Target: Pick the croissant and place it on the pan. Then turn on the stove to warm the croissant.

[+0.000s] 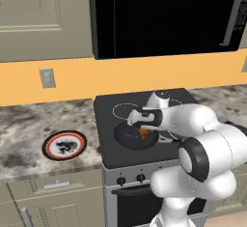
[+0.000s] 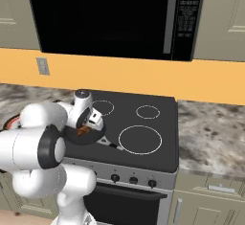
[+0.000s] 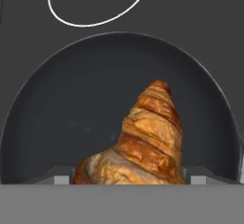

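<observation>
Lying in the pan (image 3: 57,123), the croissant (image 3: 143,147).

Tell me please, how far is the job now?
Mostly done: the croissant is inside the pan on the stove. In hand: the gripper straddles it, jaws wide; whether it is released is unclear. Left: withdrawing, then turning a knob.

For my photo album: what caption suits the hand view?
Golden croissant in the black pan on the stove.
</observation>
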{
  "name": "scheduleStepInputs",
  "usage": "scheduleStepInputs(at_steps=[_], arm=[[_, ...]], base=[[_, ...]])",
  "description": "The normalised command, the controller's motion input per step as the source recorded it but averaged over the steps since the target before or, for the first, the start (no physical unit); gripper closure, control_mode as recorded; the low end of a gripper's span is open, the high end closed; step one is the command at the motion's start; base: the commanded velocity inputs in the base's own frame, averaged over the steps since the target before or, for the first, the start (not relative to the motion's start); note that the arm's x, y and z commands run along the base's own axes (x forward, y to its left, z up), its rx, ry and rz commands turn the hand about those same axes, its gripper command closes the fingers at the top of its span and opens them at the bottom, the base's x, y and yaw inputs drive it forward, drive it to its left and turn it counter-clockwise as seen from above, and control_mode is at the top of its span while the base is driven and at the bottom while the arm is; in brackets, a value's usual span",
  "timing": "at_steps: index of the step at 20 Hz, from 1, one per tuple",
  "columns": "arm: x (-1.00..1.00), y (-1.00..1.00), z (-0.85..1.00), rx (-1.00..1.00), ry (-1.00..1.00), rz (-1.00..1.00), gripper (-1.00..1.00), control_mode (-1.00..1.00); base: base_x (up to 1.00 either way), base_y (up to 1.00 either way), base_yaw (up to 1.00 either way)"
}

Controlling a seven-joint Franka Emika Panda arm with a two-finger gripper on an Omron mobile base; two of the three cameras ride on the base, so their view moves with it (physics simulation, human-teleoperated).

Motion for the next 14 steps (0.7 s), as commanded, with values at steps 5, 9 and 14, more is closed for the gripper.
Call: scheduleStepInputs(at_steps=[5, 9, 14], arm=[[0.34, 0.01, -0.35, 0.0, 0.06, 0.0, 1.0, -1.0], [0.1, 0.02, -0.38, 0.0, 0.06, 0.0, 1.0, -1.0], [0.14, 0.06, -0.31, 0.0, 0.03, 0.0, 1.0, -1.0]], base=[[0.0, 0.0, 0.0], [0.0, 0.0, 0.0], [0.0, 0.0, 0.0]])
